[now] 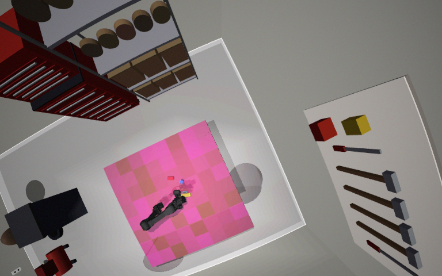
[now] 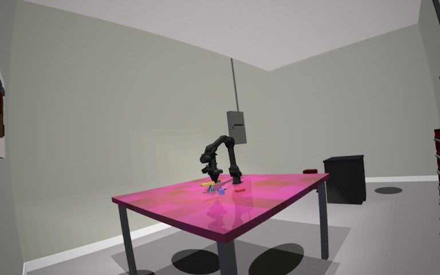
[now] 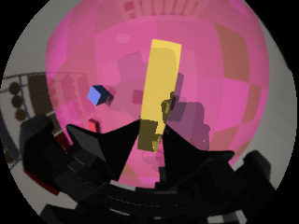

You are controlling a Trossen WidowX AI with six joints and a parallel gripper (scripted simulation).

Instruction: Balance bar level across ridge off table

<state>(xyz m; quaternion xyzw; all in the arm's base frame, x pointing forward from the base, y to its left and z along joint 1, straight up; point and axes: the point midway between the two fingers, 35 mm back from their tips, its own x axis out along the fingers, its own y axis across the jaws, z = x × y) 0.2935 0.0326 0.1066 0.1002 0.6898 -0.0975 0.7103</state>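
One arm [image 2: 223, 145], one gripper [image 2: 214, 180], and it is clamped down on the one yellow bar [image 3: 161, 90], fingers partly closed around the near end of it. From the wrist view the bar runs straight away from the fingers out over the pink checkered table [image 2: 275, 191], one dark finger on each side of it.

From the exterior view, the bar [image 2: 207, 183] sits above the small grey ridge [image 2: 211, 189], its free end poking out to the left, over the tabletop. Whether it already touches the ridge's crest is too small to tell from here.

Counting the loose pieces: one blue cube [image 2: 222, 191] just beside the ridge, one red block [image 2: 239, 189] a little farther right, both lying on the table. In the top view the blue cube [image 1: 182, 181] and red block [image 1: 170, 177] lie apart from each other just beyond the gripper, with the yellow bar [image 1: 187, 194] showing next to the wrist. The cube is close to the ridge but not under the bar.

Around the table: one black cabinet [image 2: 345, 178] on the floor, one grey box [image 2: 236, 126] hanging on a rod behind the arm.
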